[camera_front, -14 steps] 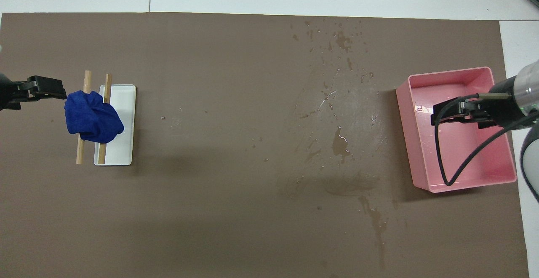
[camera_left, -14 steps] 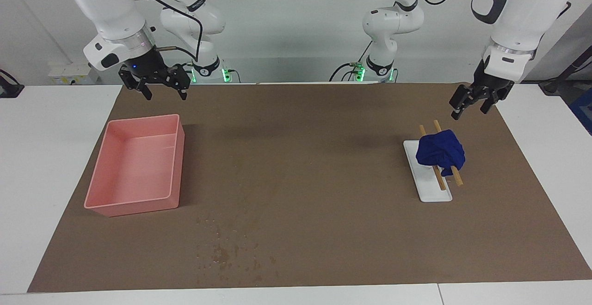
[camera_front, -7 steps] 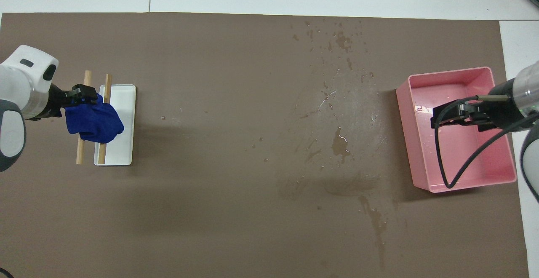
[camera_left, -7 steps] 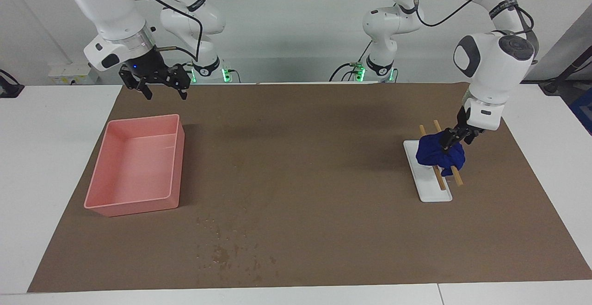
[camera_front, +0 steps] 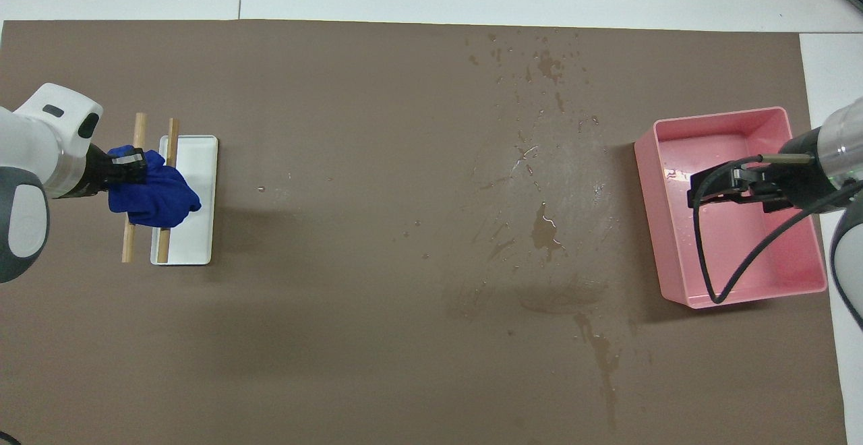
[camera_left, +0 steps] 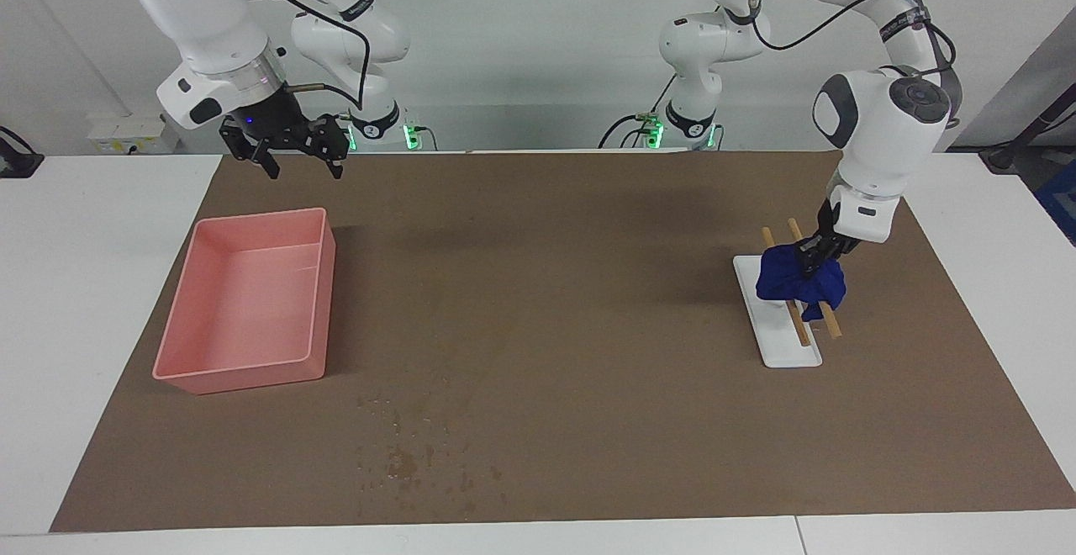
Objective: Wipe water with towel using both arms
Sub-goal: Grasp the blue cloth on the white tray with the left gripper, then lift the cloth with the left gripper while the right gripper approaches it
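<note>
The royal-blue towel (camera_left: 790, 284) (camera_front: 160, 197) lies bunched on two wooden sticks (camera_left: 832, 327) (camera_front: 127, 244), one lying along the edge of a small white tray (camera_left: 788, 351) (camera_front: 195, 243) and one beside it, toward the left arm's end of the table. My left gripper (camera_left: 813, 261) (camera_front: 132, 162) is down on the towel's top, its fingers pinched into the cloth. Water (camera_left: 402, 459) (camera_front: 545, 224) lies in spots and streaks on the brown mat. My right gripper (camera_left: 293, 156) (camera_front: 716, 186) waits open in the air over the pink bin.
An empty pink bin (camera_left: 252, 370) (camera_front: 755, 293) stands toward the right arm's end of the table. The brown mat (camera_left: 555, 286) (camera_front: 337, 162) covers most of the white table. A black cable (camera_front: 701, 256) loops from the right wrist over the bin.
The left gripper came down from above the mat onto the towel, then closed its fingers on the cloth. The right arm has hardly moved.
</note>
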